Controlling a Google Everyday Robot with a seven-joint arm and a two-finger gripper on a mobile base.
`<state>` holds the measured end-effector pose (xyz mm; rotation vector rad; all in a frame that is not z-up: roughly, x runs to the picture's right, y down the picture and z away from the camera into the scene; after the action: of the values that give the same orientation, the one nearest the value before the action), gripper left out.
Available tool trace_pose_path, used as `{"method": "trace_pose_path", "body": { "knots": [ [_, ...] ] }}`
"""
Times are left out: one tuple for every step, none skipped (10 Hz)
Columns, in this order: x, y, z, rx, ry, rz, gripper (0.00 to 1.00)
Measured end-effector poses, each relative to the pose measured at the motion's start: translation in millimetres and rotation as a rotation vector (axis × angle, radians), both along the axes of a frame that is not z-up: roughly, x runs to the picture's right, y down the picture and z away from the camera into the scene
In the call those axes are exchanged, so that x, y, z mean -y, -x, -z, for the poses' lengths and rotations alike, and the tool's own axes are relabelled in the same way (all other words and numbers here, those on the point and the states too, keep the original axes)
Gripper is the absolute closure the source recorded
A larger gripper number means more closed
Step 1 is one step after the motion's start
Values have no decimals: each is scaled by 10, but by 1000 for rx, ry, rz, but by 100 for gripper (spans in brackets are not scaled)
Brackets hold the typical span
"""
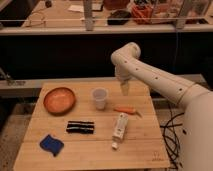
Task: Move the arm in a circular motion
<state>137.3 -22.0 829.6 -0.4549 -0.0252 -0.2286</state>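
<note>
The arm (155,77), mid-circle we judge; hand (124,89) hangs right of frame centre, grip we cannot tell; next: a smooth arc.

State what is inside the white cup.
Nothing shows inside the cup; its near wall hides the bottom. The end effector hangs beside it, over the table, toward its far side.

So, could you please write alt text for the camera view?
A cream-white robot arm reaches from the right over a wooden table, its gripper pointing down above the far side, near a white cup. An orange bowl, carrot, white bottle, black bar and blue cloth lie on it.
</note>
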Motion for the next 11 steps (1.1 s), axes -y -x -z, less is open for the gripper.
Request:
{"method": "trace_pose_path", "body": {
  "knots": [
    [-60,-250,31,-25,7,-37,20],
    [-171,-516,81,-49,16,-73,20],
    [-289,-716,156,-65,22,-101,20],
    [-536,-936,324,-79,31,-133,20],
    [-687,-1008,432,-81,37,-148,20],
    [-898,-1093,590,-87,42,-161,20],
    [-1099,-1098,754,-85,47,-169,20],
    [-1296,-1051,926,-81,54,-172,20],
    [-1473,-964,1087,-73,62,-165,20],
    [-1628,-827,1239,-59,71,-152,20],
    [-1756,-635,1365,-40,81,-134,20]
  ]
}}
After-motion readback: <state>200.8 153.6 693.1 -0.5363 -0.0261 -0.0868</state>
